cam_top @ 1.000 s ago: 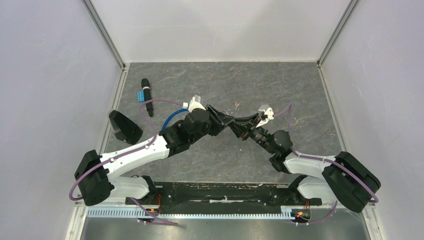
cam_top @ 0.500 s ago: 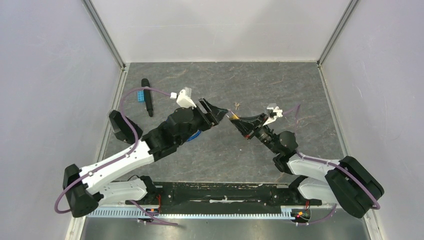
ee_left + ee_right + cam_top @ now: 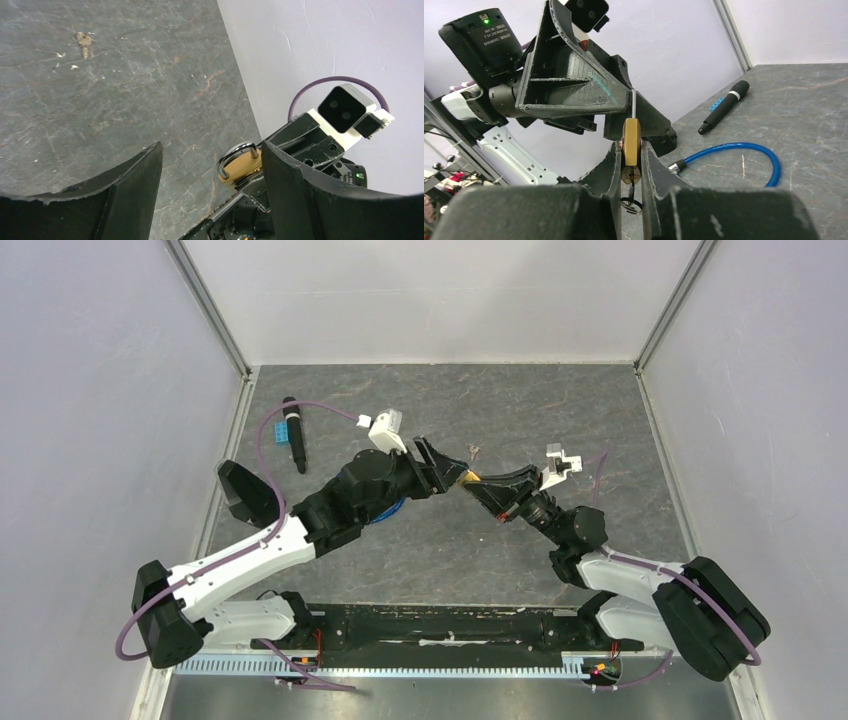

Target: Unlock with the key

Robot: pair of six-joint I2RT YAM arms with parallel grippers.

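Robotics laboratory test cell: plain white panels (image 3: 440,300) on aluminium posts (image 3: 208,305) enclose a grey stone-look worktop (image 3: 600,410); left arm (image 3: 250,555) and right arm (image 3: 625,568) are bolted at its near edge.

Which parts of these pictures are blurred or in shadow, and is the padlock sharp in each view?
Top view: even light, soft shadows, padlock too small for detail. Left wrist: padlock sharp, own fingers dark. Right wrist: padlock sharp, nearest fingers blurred.
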